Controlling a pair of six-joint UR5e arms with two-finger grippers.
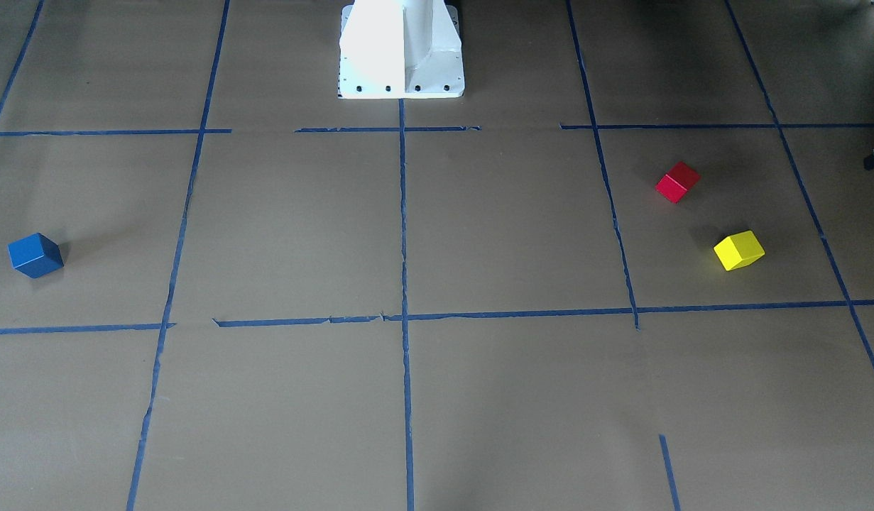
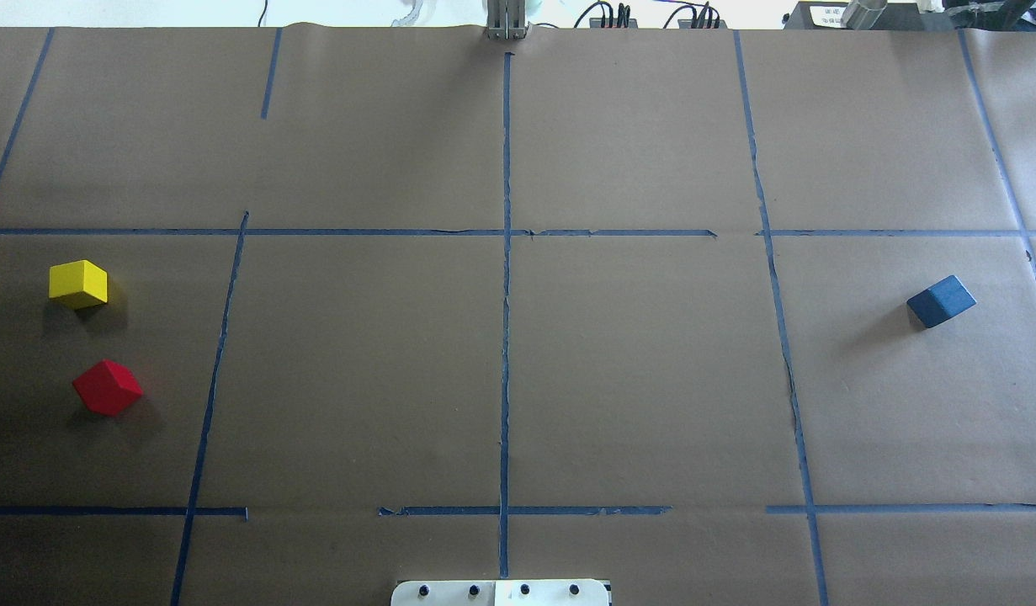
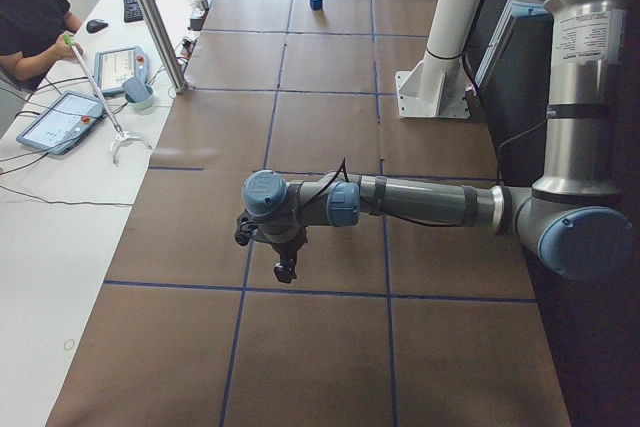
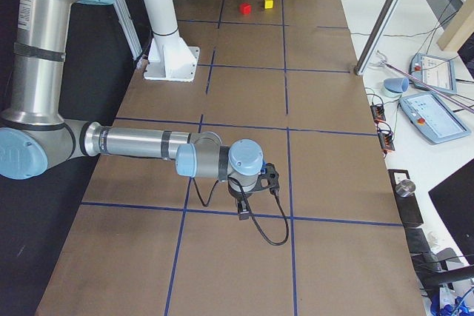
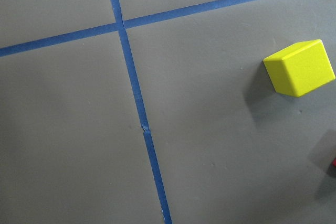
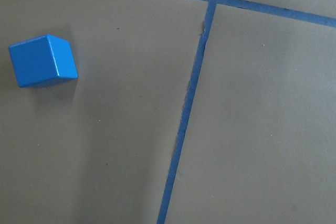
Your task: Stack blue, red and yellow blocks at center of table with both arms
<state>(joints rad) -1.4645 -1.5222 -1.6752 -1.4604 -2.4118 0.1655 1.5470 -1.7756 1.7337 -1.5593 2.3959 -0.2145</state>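
Observation:
The blue block (image 1: 35, 254) (image 2: 941, 300) lies alone on the robot's right side and shows at the left of the right wrist view (image 6: 43, 60). The red block (image 1: 676, 182) (image 2: 107, 387) and the yellow block (image 1: 739, 250) (image 2: 78, 284) lie close together but apart on the robot's left side. The yellow block also shows in the left wrist view (image 5: 299, 68). My left gripper (image 3: 285, 267) hangs over the table's left end. My right gripper (image 4: 243, 209) hangs over the right end. Both show clearly only in the side views, so I cannot tell whether they are open or shut.
The white robot pedestal (image 1: 401, 50) (image 2: 501, 593) stands at the robot-side edge, in the middle. Blue tape lines (image 2: 506, 295) cross at the table's centre. An operator (image 3: 30, 17) sits beside tablets (image 3: 60, 119) and a metal pole (image 3: 150, 17) along the far edge.

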